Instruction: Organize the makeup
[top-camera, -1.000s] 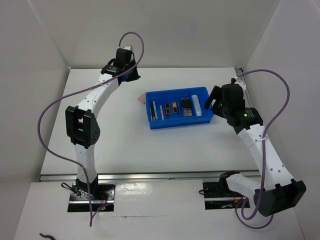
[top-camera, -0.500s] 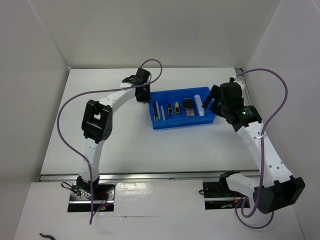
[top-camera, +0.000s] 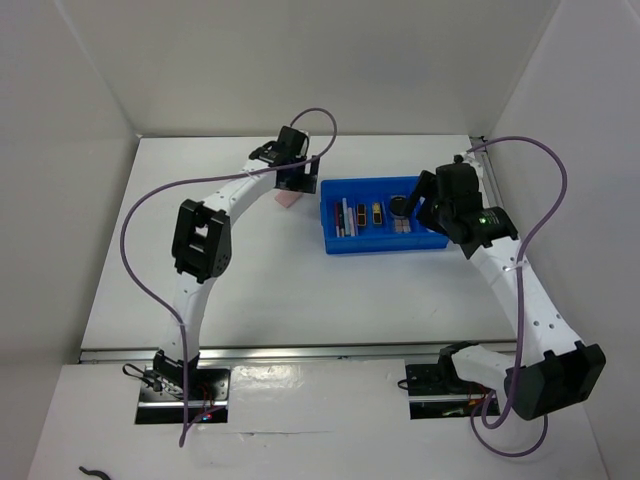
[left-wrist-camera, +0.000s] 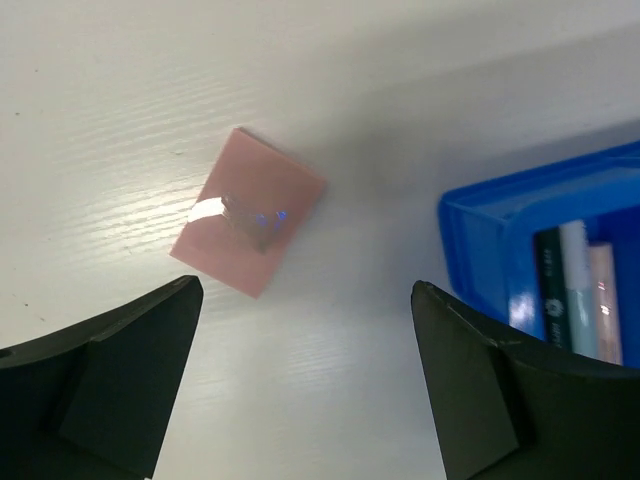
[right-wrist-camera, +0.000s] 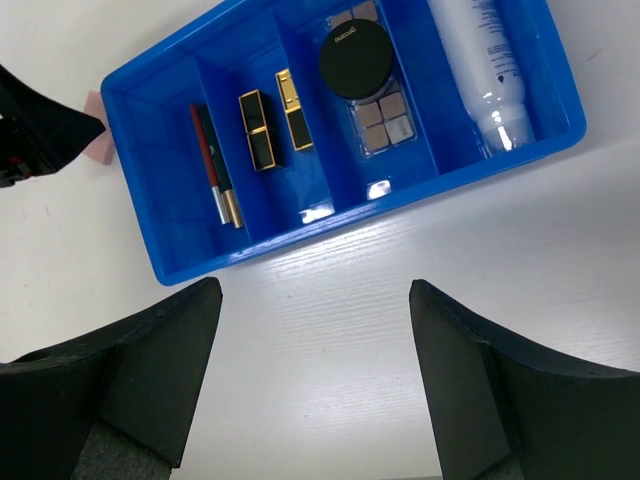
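We are finding the pink square pad (left-wrist-camera: 247, 212) flat on the table (left-wrist-camera: 90, 110) just beside the blue tray (left-wrist-camera: 478, 215), below the left gripper (left-wrist-camera: 302, 290), whose jaws are standing wide and empty. We are judging it thin and light (possibly slippery), best pinched across opposite edges.

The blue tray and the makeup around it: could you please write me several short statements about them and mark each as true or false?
1. The pink square pad lies on the table outside the blue tray. True.
2. The round black compact shares a compartment with the white tube. False: it rests on the brownish-pink palette in the next compartment.
3. The left gripper has its jaws shut on the pad. False: the jaws stand open and the pad lies free on the table.
4. The white tube lies in an end compartment. True.
5. The right gripper holds a pencil. False: its jaws are open and empty; the pencils lie in the tray.
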